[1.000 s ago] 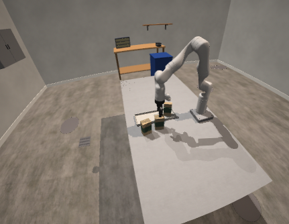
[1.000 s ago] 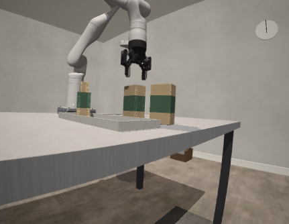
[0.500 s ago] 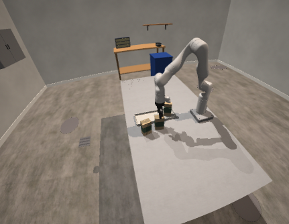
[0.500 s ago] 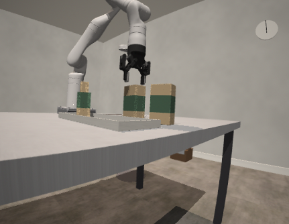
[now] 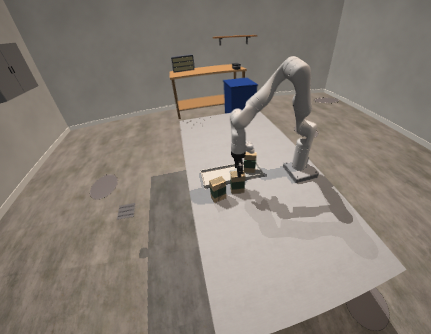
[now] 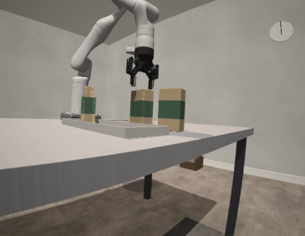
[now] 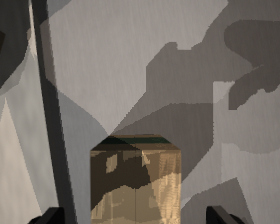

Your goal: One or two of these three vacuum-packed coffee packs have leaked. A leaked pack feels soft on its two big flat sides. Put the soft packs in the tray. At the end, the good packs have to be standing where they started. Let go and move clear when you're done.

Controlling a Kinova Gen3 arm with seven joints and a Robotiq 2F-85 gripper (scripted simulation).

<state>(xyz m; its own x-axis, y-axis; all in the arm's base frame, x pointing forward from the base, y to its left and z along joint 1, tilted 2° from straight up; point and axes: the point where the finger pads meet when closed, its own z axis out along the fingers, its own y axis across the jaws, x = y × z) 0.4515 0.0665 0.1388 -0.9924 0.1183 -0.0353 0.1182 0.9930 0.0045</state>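
Observation:
Three tan coffee packs with green bands stand upright on the white table (image 5: 283,240) (image 6: 48,141). The middle pack (image 5: 238,182) (image 6: 141,106) (image 7: 136,185) stands beside the flat grey tray (image 5: 212,173) (image 6: 115,128) (image 7: 47,100). My gripper (image 5: 237,168) (image 6: 141,84) (image 7: 136,220) is open and empty, pointing straight down a little above this pack's top, one finger to each side. A second pack (image 5: 217,188) (image 6: 171,109) stands close beside it, near the tray's end. The third pack (image 5: 250,161) (image 6: 88,104) stands on the other side of the tray, toward the arm's base.
The arm's base (image 5: 300,170) is bolted to the table next to the tray's far end. The table's edge (image 6: 207,136) is near the two front packs. A wooden shelf (image 5: 208,87) and a blue box (image 5: 239,94) stand on the floor beyond the table.

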